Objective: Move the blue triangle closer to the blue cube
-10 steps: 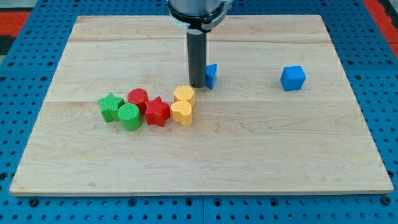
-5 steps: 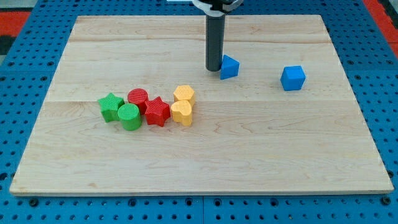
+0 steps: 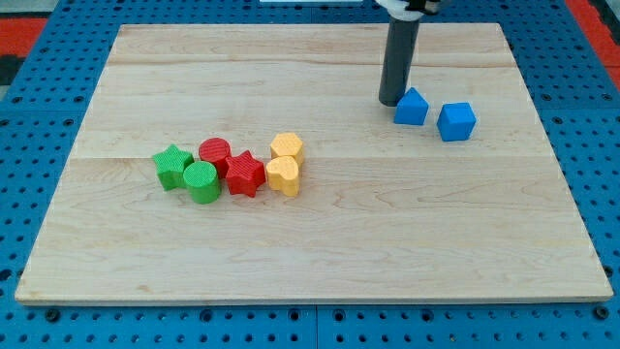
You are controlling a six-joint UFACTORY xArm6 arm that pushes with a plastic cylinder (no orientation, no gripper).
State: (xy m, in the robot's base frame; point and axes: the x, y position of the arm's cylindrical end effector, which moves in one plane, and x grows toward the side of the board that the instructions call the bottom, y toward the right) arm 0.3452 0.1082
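The blue triangle (image 3: 411,107) lies at the board's upper right, a short gap to the left of the blue cube (image 3: 456,121). My tip (image 3: 389,102) rests on the board just left of the blue triangle, touching or nearly touching its left side. The rod rises from there out of the view's top.
A cluster sits at the board's left middle: a green star (image 3: 172,166), a green cylinder (image 3: 201,181), a red cylinder (image 3: 215,153), a red star (image 3: 244,174) and two yellow blocks (image 3: 285,164). The wooden board (image 3: 310,262) lies on a blue pegboard.
My tip has moved to the right, pushing the blue triangle to the right until it lies close beside the blue cube. The cube and the cluster have not moved.
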